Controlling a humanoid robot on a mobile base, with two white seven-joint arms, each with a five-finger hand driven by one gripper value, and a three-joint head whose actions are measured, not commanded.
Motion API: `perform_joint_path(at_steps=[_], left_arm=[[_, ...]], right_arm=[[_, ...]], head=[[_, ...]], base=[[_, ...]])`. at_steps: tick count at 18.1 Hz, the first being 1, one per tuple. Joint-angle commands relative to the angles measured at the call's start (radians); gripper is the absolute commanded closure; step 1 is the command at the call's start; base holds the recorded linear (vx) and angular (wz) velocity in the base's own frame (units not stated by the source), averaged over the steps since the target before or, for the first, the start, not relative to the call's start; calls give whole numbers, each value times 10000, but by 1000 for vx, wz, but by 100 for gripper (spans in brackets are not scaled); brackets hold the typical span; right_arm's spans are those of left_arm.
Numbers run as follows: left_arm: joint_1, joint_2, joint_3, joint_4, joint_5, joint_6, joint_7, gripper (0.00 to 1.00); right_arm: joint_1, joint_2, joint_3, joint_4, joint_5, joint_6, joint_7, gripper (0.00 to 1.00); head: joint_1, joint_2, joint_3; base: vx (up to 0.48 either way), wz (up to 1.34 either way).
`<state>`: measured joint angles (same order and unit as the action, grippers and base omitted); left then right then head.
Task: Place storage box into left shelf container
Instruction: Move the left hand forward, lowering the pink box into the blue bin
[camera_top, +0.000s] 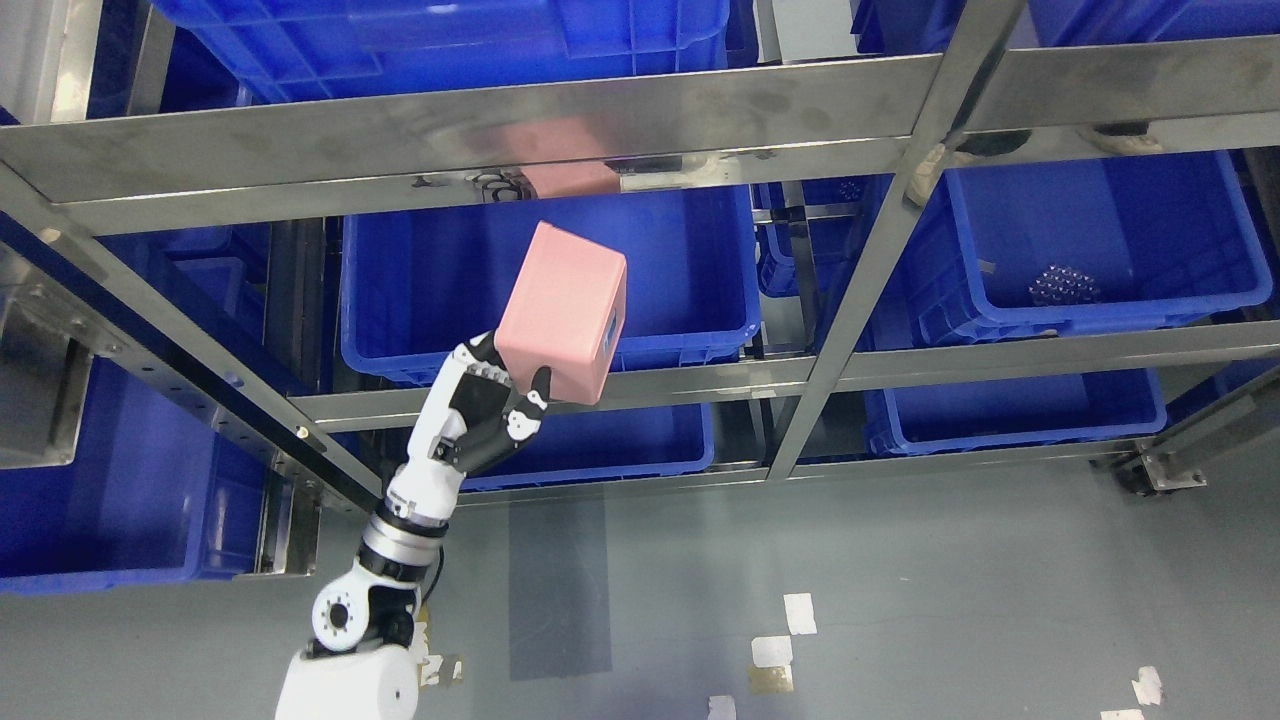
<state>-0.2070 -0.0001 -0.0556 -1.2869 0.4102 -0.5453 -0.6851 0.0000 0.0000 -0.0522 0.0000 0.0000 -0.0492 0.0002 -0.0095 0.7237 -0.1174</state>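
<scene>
Left hand (490, 405) comes up from the lower left, fingers curled round the bottom end of a pink box (562, 312). The box is tilted, held in the air in front of the metal shelf (560, 120), over the near rim of the left blue bin (680, 270) on the middle level. The bin looks empty inside. Another blue bin (1100, 240) sits to the right, something small and dark in it. Grey floor (900, 580) below.

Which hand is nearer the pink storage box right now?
Left. The left hand grips the pink storage box at its lower end, holding it tilted in front of the blue shelf container. The right hand is out of view.
</scene>
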Motion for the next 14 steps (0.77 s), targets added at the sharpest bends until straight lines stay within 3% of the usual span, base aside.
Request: perform_joint_path(at_steps=[1,6,8,14], left_arm=[[-2022,176,556,3569,-541,145,-22,95],[-3617,176,617,5549,-2915,115,-6,95],[-4292,176,769,6421,-4841,100,9,95],[-5521,277,847,6763,-9189,54,9,92]], right_arm=[[-46,-175,1,-174,-215,-14,-17,0],[-31,-175,1,-174,-215,1,-33,0],[-46,-175,1,-174,-215,1,-32,0],[-31,-175,1,-174,-215,-14,-17,0]], head=[[0,0,0],[0,-1,0],[0,-1,0],[0,0,0]], base=[[13,-46],[0,-3],[-5,18],[0,0]])
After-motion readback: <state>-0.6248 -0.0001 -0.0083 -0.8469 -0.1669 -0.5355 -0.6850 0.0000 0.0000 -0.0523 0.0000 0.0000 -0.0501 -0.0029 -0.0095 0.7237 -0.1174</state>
